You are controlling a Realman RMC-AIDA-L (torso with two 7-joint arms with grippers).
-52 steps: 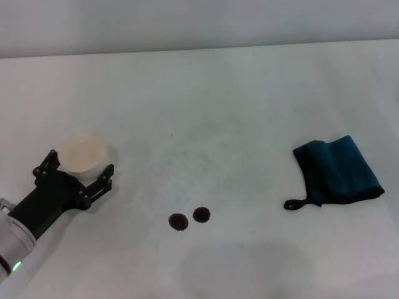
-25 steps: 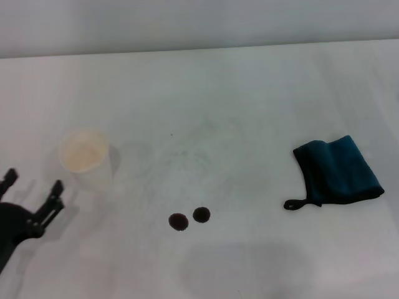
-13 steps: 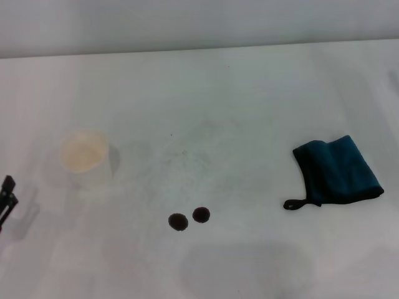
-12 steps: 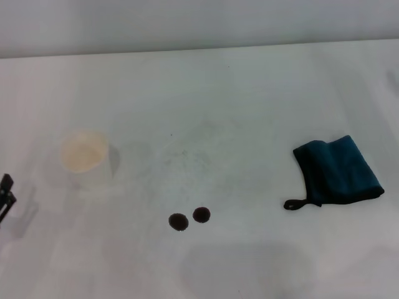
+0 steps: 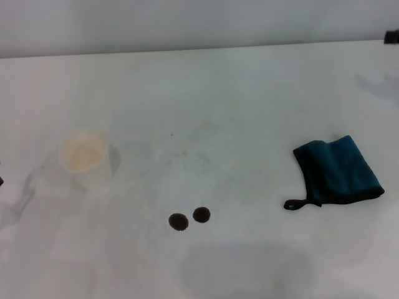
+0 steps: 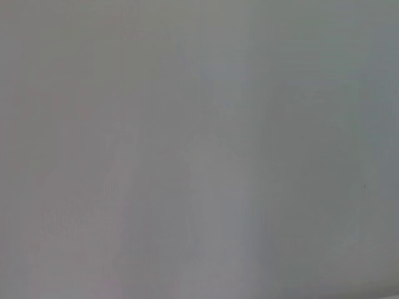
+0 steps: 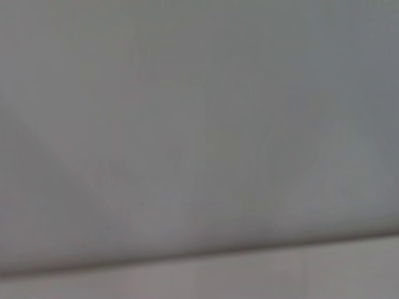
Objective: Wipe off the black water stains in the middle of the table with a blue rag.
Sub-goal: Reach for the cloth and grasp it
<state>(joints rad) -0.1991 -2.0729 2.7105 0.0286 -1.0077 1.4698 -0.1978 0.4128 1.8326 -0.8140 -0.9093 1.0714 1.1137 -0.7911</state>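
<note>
Two black water stains point(image 5: 179, 220) point(image 5: 201, 215) sit side by side on the white table point(image 5: 237, 99), near its front middle. The blue rag point(image 5: 340, 168) lies folded at the right, its black loop point(image 5: 294, 204) pointing toward the stains. Nothing touches the rag or the stains. A small dark part of my right gripper point(image 5: 393, 36) shows at the far right edge, well behind the rag. My left gripper is out of view past the left edge. Both wrist views show mostly a plain grey surface.
A white paper cup point(image 5: 85, 157) stands at the left of the table, well left of the stains. A tiny dark speck point(image 5: 172, 134) lies behind the stains. The table's far edge point(image 5: 187, 51) meets a grey wall.
My left gripper let go of the paper cup and drew back left, out of the head view. A dark part of my right gripper has appeared at the far right edge.
</note>
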